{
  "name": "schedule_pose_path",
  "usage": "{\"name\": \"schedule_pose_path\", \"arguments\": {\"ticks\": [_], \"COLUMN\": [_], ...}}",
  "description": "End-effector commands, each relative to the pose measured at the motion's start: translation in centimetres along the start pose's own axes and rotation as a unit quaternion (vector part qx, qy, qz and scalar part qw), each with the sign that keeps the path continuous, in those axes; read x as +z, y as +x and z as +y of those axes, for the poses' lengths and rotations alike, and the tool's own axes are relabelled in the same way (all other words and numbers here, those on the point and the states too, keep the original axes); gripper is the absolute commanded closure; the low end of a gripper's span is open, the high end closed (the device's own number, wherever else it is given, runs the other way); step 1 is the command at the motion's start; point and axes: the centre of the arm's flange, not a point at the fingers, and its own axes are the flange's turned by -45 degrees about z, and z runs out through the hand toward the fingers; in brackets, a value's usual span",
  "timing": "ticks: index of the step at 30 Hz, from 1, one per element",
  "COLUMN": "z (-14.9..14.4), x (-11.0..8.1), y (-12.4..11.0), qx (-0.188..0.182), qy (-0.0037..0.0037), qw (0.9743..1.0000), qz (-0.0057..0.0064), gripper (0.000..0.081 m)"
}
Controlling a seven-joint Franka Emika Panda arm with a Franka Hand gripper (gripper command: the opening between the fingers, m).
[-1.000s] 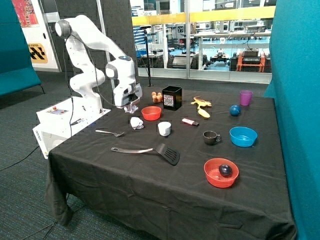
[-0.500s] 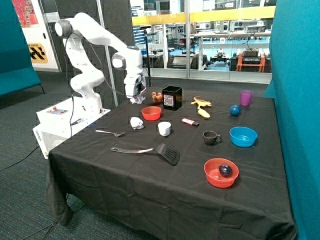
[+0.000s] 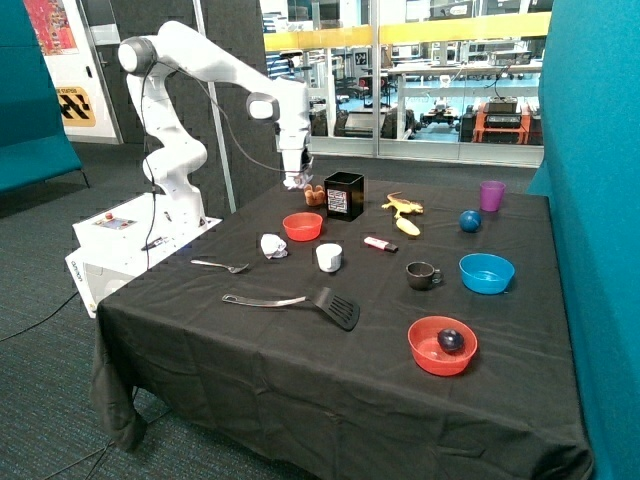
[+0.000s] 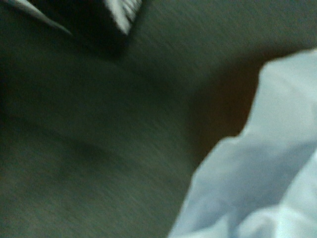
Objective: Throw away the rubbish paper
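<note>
- Above the far side of the table (image 3: 300,400), the hand (image 3: 294,181) hangs in the air, clenched on one ball of rubbish paper (image 4: 257,168); the wrist view shows crumpled white paper filling the space close to the lens.
- Carrying seems to be the step in hand: the held ball is lifted clear of the cloth, near the black box (image 3: 344,195), which I take to be the bin.
- Next, I judge, the hand must travel on until it is over the box's open top, then let go so the paper drops inside.
- A second paper ball (image 3: 272,245) lies on the cloth between the fork (image 3: 221,265) and the white cup (image 3: 328,257), not yet picked up.
- Containers: the small red bowl (image 3: 302,226) by the box looks empty; the larger red bowl (image 3: 442,346) holds a dark ball (image 3: 451,340); the blue bowl (image 3: 486,272) shows nothing inside. Whatever is in the black box is hidden.
</note>
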Motion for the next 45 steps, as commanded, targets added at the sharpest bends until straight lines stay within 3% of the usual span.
{"name": "schedule_pose_path", "arguments": {"ticks": [1,14,30,39,44,45], "z": [-3.0,-4.7,-8.2,-7.7,-7.2,-7.1], "x": [-2.3,-3.0,-1.3,-0.9,-0.9,-0.9], "y": [4.5,7.6,12.0,14.9,15.0,14.9], "qx": [-0.043,-0.045,-0.057,-0.045,-0.040,-0.040], "qy": [-0.00080,-0.00079,-0.00074,-0.00079,-0.00081,-0.00080], "qw": [0.9991,0.9990,0.9983,0.9990,0.9992,0.9992], "qz": [-0.0035,-0.0035,-0.0035,-0.0035,-0.0035,-0.0035], "gripper": [0.0808,0.0808,0.0808,0.0808,0.0808,0.0726]}}
